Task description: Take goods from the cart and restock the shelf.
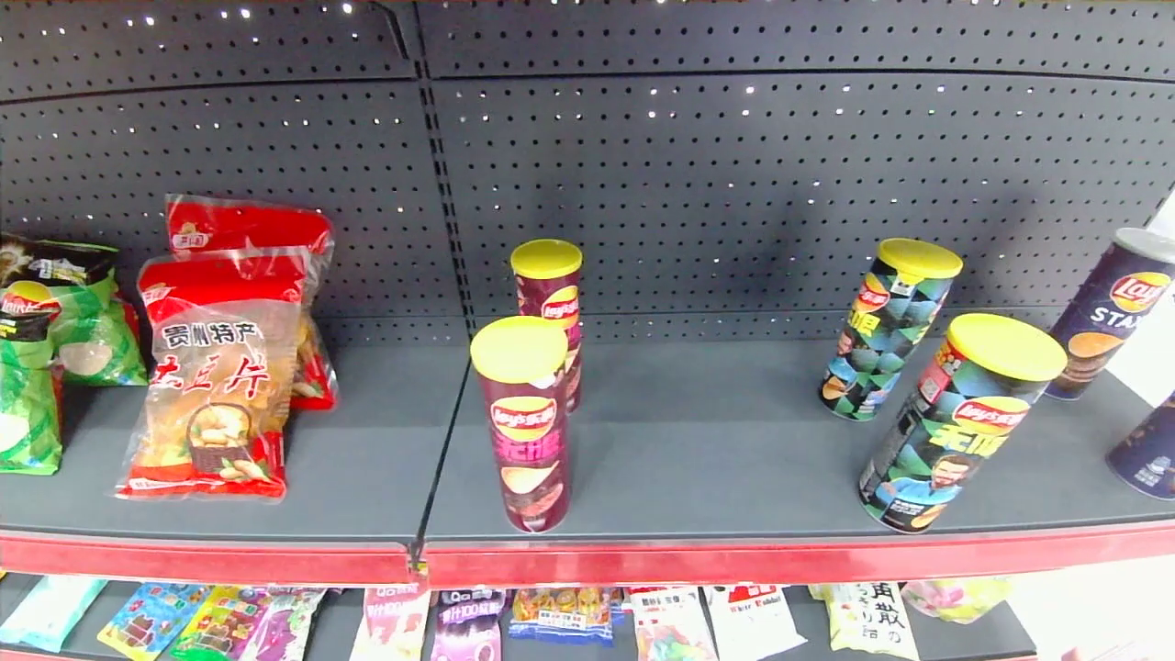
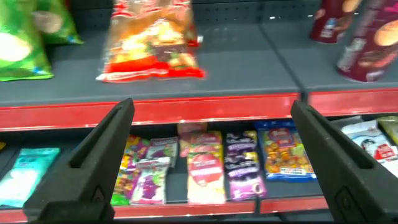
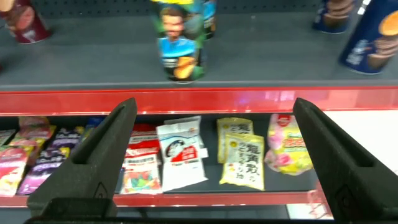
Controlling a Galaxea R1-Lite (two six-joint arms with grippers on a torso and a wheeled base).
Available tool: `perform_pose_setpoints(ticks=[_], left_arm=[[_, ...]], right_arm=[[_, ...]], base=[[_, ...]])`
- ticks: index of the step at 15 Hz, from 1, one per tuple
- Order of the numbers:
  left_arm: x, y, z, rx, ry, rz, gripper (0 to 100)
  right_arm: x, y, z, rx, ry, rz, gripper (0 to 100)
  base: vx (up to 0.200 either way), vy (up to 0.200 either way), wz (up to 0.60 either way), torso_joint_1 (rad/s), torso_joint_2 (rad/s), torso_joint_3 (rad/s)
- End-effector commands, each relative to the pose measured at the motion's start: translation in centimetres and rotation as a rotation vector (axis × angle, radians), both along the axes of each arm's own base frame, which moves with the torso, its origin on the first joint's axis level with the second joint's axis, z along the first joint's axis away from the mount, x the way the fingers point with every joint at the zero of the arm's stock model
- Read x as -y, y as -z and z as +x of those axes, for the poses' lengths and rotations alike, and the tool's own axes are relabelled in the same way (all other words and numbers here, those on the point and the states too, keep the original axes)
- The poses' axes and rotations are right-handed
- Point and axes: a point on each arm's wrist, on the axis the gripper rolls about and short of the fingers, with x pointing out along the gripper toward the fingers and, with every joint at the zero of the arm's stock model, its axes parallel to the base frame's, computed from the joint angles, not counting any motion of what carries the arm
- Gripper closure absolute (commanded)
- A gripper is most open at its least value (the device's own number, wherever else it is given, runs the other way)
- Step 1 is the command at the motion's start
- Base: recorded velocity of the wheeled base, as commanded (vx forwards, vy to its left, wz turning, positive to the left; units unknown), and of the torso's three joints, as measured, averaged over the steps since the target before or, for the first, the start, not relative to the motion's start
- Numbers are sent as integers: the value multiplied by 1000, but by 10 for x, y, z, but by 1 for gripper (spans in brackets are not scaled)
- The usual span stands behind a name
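While nothing is carried, arms: left pincer (image 2: 211, 109) and right pincer (image 3: 214, 104) gape wide, empty.
Stock: dark grey metal shelf (image 1: 716, 441) part-filled; maroon yellow-lidded cardboard tube (image 1: 525, 431) at front.
Remaining: likely more restocking.

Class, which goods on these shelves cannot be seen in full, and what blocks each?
1. Head view: dark blue cylindrical chip can, cut off by the right edge.
2. Head view: rear red-topped clear plastic snack bag, lower part behind the matching front bag.
3. Head view: lower-shelf snack packets, tops hidden by the red shelf lip.
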Motion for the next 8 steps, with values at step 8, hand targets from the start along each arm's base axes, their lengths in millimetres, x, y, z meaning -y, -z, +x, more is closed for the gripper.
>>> perform_pose_setpoints(ticks=[8], left_arm=[[0, 0, 0, 2, -1, 1, 0]], right_arm=[[0, 0, 0, -1, 0, 0, 0]], base=[[-175, -200, 0, 2, 3, 2]])
